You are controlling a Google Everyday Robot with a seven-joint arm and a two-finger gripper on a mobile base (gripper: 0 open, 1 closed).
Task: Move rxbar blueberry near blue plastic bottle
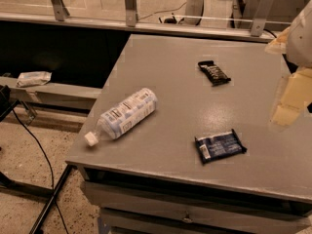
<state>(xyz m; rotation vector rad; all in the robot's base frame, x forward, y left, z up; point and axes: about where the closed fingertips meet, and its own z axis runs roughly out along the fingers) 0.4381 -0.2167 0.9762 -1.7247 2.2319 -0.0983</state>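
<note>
The rxbar blueberry (220, 146), a flat dark navy wrapper with a white patch at its left end, lies on the grey table (180, 87) near the front edge. The blue plastic bottle (124, 114) lies on its side at the table's front left, its white cap pointing to the left corner. The bar is well to the right of the bottle. My gripper (291, 99) is at the right edge of the view, blurred and cream-coloured, above the table to the right of the bar and apart from it.
A black bar wrapper with white lettering (214, 72) lies further back on the table. A railing with metal posts (129, 6) runs behind the table. A cable (36, 140) and a small packet on a ledge (33, 78) are at the left.
</note>
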